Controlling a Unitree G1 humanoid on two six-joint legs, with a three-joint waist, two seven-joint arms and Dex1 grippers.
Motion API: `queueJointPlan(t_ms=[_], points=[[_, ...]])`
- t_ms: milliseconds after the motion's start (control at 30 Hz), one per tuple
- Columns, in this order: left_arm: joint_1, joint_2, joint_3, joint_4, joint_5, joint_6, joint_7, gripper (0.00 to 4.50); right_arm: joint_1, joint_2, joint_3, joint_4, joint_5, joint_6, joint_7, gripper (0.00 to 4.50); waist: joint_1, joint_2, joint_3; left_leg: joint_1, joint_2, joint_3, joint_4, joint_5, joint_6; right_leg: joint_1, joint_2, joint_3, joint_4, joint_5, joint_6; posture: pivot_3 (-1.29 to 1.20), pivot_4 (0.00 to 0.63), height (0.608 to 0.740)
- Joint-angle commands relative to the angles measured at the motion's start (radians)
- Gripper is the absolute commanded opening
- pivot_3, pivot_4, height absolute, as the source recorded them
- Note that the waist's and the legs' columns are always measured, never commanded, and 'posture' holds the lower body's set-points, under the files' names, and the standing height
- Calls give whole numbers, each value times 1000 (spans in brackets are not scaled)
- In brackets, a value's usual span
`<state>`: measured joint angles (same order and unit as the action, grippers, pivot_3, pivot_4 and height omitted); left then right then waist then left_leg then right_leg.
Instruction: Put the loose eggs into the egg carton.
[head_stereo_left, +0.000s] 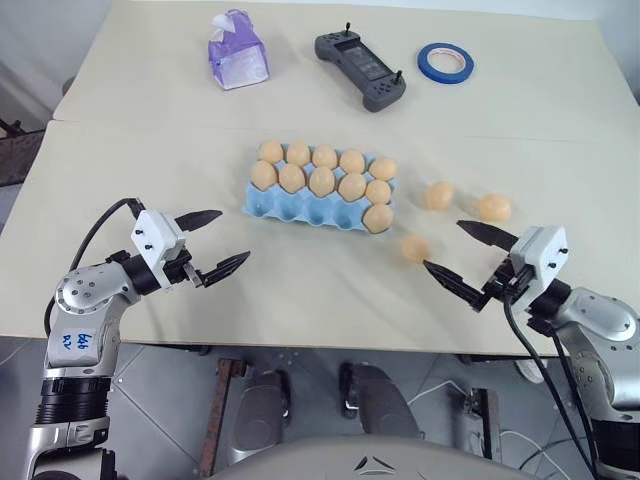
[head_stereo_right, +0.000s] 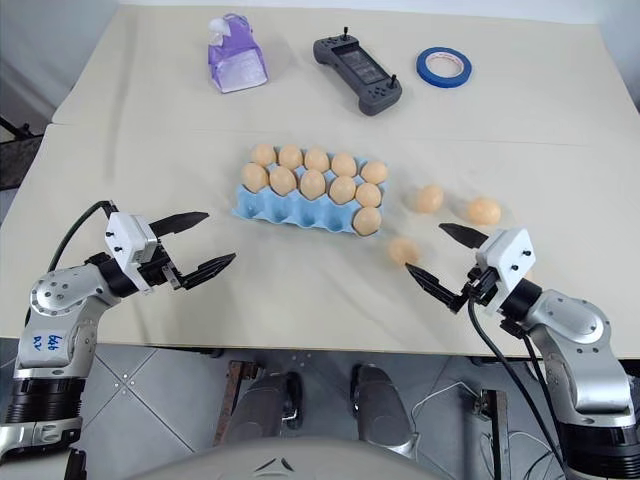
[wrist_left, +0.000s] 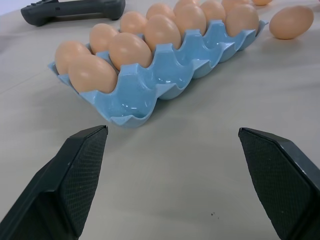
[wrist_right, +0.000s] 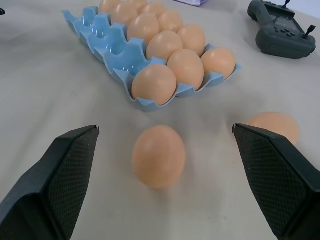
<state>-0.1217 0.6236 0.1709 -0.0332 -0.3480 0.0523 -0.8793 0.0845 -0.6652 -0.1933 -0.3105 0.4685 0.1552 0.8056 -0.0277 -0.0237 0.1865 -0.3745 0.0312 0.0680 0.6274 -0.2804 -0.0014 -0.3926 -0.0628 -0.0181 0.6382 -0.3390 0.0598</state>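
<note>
With the right gripper (head_stereo_left: 463, 261) wide open and empty just to the right of the nearest loose egg (head_stereo_left: 415, 248) on the tabletop (head_stereo_left: 300, 270), it should straddle the egg squarely, close gently, then carry it to an empty front-row cup of the egg carton (head_stereo_left: 290, 208).

- Loose eggs (head_stereo_left: 438, 195): matte tan-orange, plain.
- Egg carton (head_stereo_left: 300, 208): light blue, glossy inside its cups.
- Worktop (head_stereo_left: 150, 180): pale cream.
- Tissue pack (head_stereo_left: 237, 52): purple and white.
- Handheld controller (head_stereo_left: 360, 70): dark grey.
- Tape roll (head_stereo_left: 446, 62): blue.
- Left gripper (head_stereo_left: 212, 243) and right gripper (head_stereo_left: 462, 255): black fingers with cross-hatched pads, white housings.
</note>
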Motion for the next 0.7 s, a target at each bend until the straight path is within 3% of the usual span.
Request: queueJointPlan(t_ms=[33,233,533,700], points=[[-13,6,12,-31,-22,8,-5,4458,-10,13,-10,-29,-2,-3,-13,4500,0,0,0,0,0,0,0,0,0,0,0,0,0,0,0,0,150,740],[-42,-19,-39,-52,-42,6,-55,4458,46,72,-107,-65,-3,-7,-127,4500,4,0,0,0,0,0,0,0,0,0,0,0,0,0,0,0,150,740],[-119,-81,-216,-20,23,-61,-149,4458,306,197,-326,-116,1,-59,-241,4500,20,0,0,0,0,0,0,0,0,1,1,0,0,0,0,0,150,740],[-144,-99,-280,-14,32,-62,-191,4458,393,258,-372,-93,-15,-111,-250,4500,9,1,0,2,0,1,1,0,0,1,1,1,2,0,0,0,150,740]])
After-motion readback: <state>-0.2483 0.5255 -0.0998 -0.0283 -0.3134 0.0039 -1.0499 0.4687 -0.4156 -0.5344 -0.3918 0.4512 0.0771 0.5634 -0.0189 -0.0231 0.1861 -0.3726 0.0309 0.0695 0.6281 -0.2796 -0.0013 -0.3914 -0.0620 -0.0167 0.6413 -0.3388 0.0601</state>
